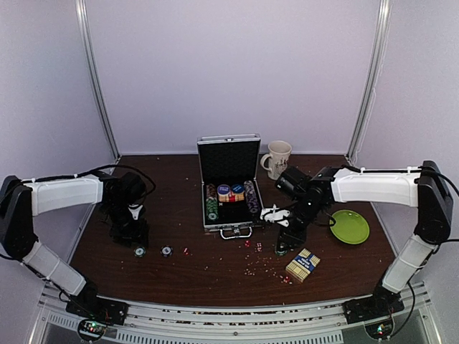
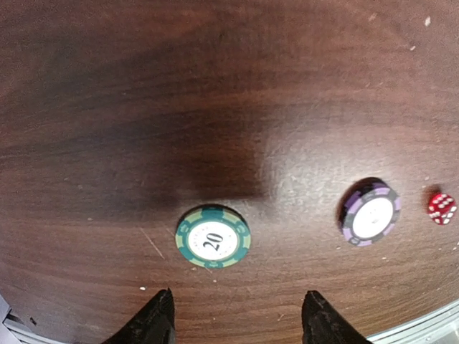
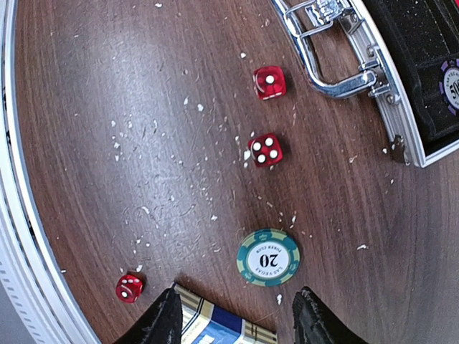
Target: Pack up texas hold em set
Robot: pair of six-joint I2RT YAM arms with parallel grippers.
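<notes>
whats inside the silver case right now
The open case holds a left chip row, a right chip row, and blue-and-orange items between them, too small to identify. Anything beneath them is covered.

Walls: we are seeing pale lilac panels [image 1: 229, 64] far, left, right.
Posts: silver uprights [image 1: 97, 79] are rising at far corners.
Table: dark wood [image 1: 179, 276] is showing white flecks.
</notes>
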